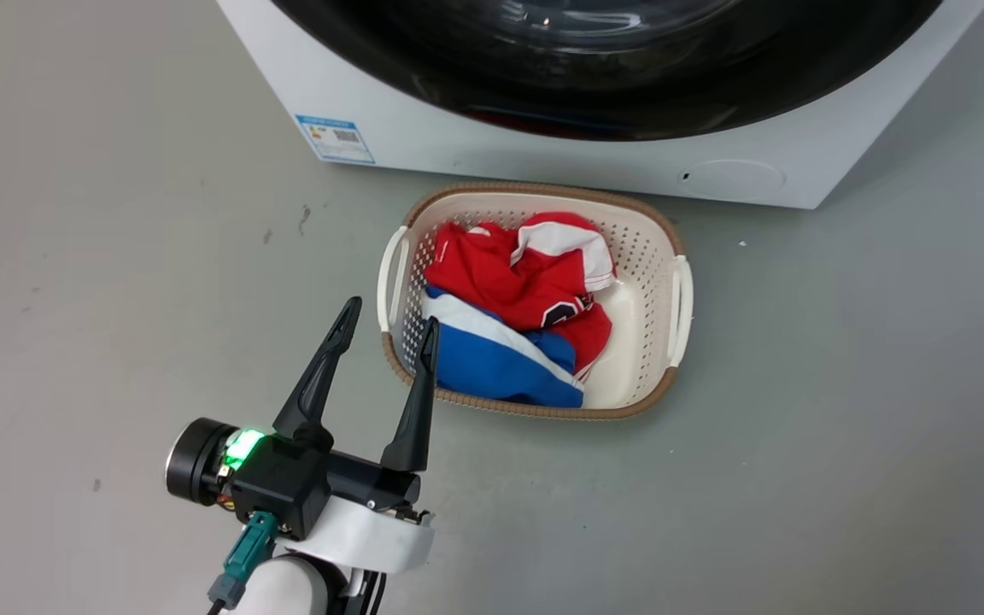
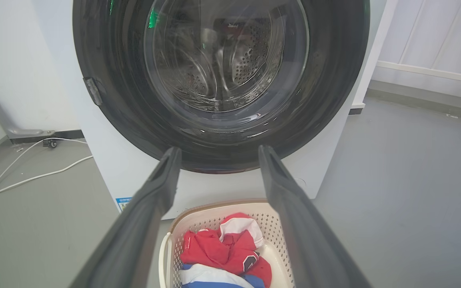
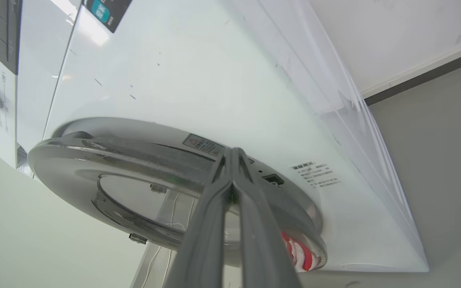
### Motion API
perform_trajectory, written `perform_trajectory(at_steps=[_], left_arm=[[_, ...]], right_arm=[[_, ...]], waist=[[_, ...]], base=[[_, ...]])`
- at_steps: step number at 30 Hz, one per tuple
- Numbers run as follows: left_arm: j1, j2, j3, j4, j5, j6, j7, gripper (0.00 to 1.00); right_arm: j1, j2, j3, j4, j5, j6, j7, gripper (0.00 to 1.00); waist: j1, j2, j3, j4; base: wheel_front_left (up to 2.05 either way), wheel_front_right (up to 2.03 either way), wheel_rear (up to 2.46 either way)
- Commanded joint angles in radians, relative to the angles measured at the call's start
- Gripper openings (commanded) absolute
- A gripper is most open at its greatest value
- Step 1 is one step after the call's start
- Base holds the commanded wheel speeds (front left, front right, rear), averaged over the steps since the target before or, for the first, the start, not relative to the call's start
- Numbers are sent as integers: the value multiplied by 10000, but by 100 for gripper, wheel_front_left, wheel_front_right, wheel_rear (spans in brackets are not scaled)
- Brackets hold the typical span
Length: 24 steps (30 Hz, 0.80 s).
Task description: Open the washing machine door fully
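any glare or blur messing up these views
Head view: sharp, small highlights on the glossy washing machine door. Left wrist view: green light reflects in the door glass, left end effector looks soft-edged. Right wrist view: glare on the washing machine, wide-angle bending its edges.
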<state>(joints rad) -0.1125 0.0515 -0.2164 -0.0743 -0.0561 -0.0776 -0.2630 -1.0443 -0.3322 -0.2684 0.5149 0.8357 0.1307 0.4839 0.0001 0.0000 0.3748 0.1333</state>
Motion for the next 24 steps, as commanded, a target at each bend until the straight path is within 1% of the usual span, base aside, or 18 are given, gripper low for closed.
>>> perform_trajectory(at_steps=[1, 5, 10, 16, 19, 24], left_arm=[[-200, -18, -44, -56, -43, 62, -28, 100], [-355, -19, -159, -100, -89, 110, -28, 100], [-425, -19, -275, -93, -188, 175, -28, 100], [-543, -19, -405, -123, -263, 236, -28, 100], [-576, -21, -427, -140, -258, 254, -28, 100], [-614, -18, -482, -170, -314, 275, -28, 100]], right_arm=[[-536, -21, -75, 252, 165, 0, 381, 0], [-1581, -21, -289, 969, 196, 0, 1324, 0], [-2409, -33, -458, 1694, -209, 0, 2198, 0], [-3023, 92, -945, 2352, -663, 0, 2769, 0], [-3110, 176, -1014, 2485, -903, 0, 2895, 0], [-3263, 497, -1402, 2728, -1242, 0, 3216, 0]], waist=[[-1, 0, 276, 247], [-1, 0, 550, 488], [-1, 0, 774, 739], [-1, 0, 963, 963], [-1, 0, 1010, 1000], [-1, 0, 1116, 1076]], base=[[0, 0, 0], [0, 0, 0], [0, 0, 0], [0, 0, 0], [0, 0, 0], [0, 0, 0]])
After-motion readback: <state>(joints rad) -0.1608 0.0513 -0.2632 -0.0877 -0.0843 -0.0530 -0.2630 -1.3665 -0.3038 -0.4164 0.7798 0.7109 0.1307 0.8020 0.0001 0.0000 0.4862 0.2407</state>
